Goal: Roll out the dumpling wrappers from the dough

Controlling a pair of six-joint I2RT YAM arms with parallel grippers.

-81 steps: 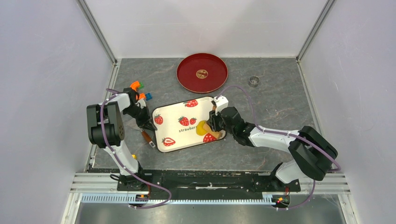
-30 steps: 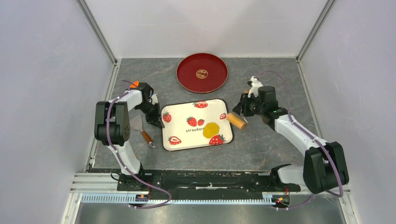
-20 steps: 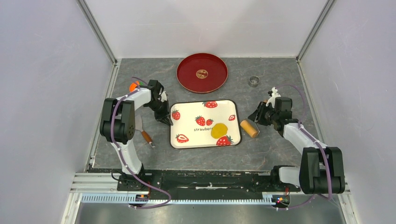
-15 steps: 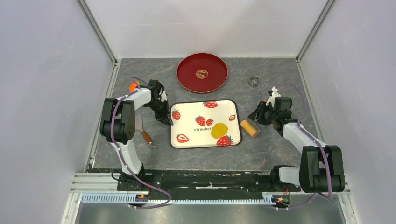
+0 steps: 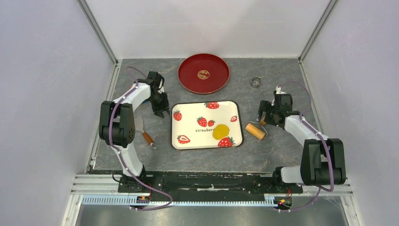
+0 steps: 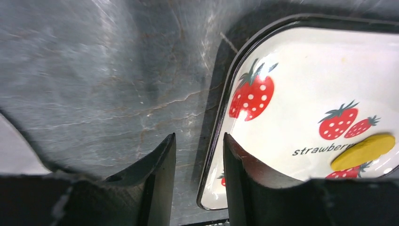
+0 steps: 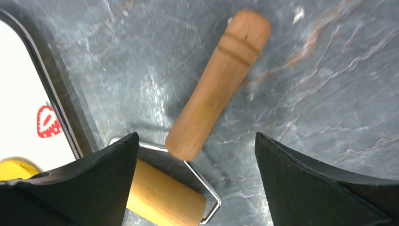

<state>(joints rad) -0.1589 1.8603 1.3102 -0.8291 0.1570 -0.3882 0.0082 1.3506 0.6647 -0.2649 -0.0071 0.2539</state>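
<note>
Roller (image 7: 214,101) apparently beneath wide-spread right gripper (image 7: 196,137)

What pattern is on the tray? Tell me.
The tray is white with red strawberries and a black rim; the left wrist view shows it best.

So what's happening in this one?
Nothing is being held right now. The right end effector is open over the roller, which lies on the table just right of the tray. The left end effector, also open, is by the tray's far left corner. A flattened yellow dough lies on the tray.
</note>
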